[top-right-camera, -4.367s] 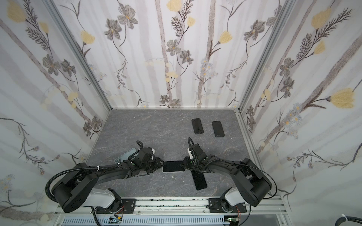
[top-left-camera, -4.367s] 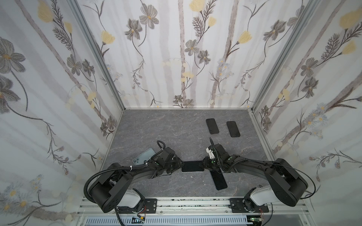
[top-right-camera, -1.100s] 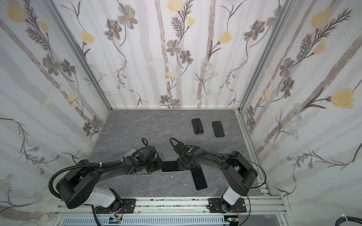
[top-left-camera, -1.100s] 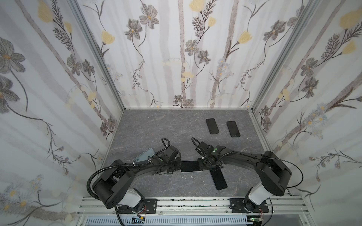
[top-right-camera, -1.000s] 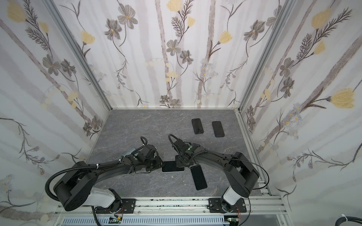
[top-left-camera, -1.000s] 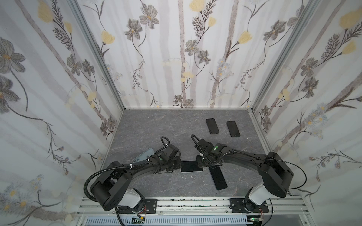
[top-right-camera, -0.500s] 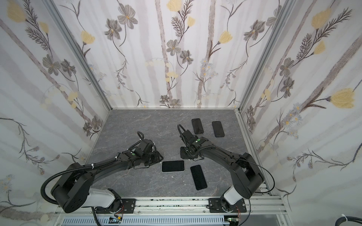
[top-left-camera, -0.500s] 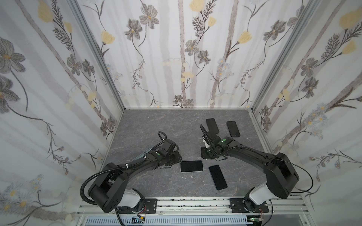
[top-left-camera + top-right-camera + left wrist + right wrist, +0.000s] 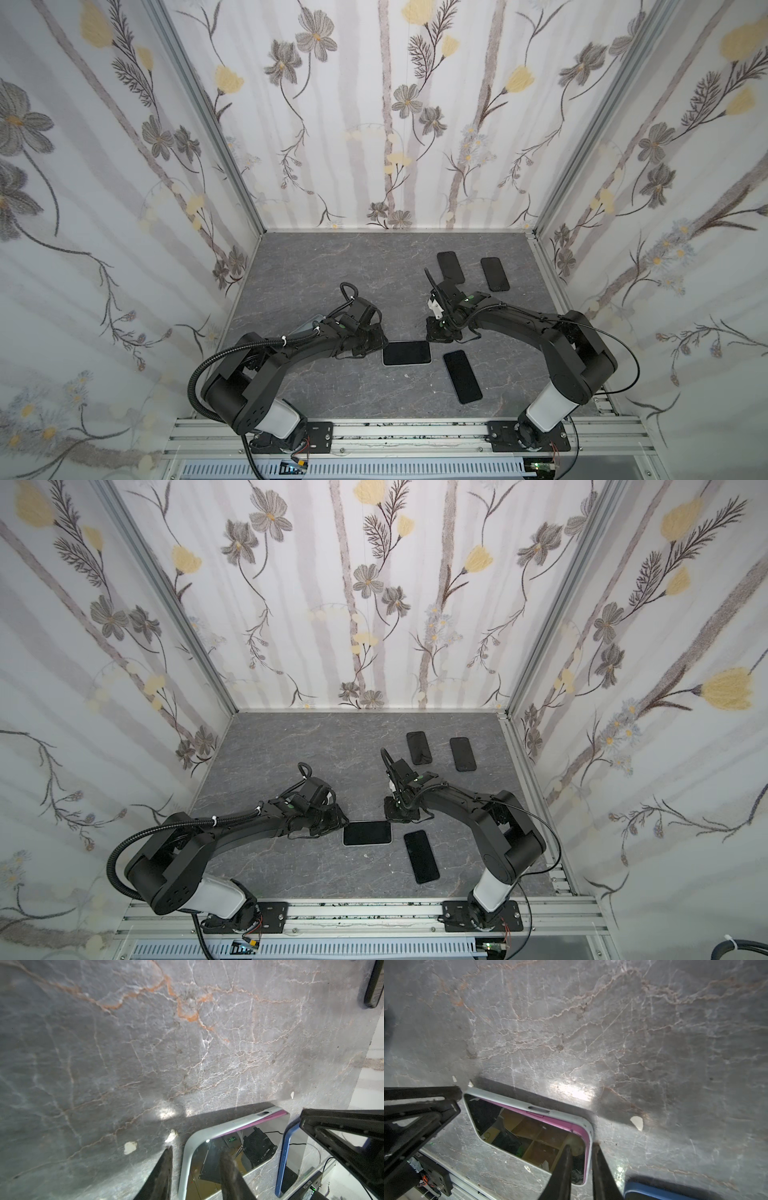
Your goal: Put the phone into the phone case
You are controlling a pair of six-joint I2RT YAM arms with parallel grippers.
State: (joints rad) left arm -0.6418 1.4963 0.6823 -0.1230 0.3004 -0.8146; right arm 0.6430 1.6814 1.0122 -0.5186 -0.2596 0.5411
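I count four phones on the bench (image 9: 332,266): a phone in a white case (image 9: 406,353), a phone in a blue case (image 9: 462,376), a dark phone and a second dark phone. One pale thing (image 9: 309,324) is half hidden; I cannot tell what it is. I see two grippers: the left gripper (image 9: 376,345) and the right gripper (image 9: 434,336).

Top views bright, sharp; wrist views soft, glare patch on tabletop (image 9: 575,1091)
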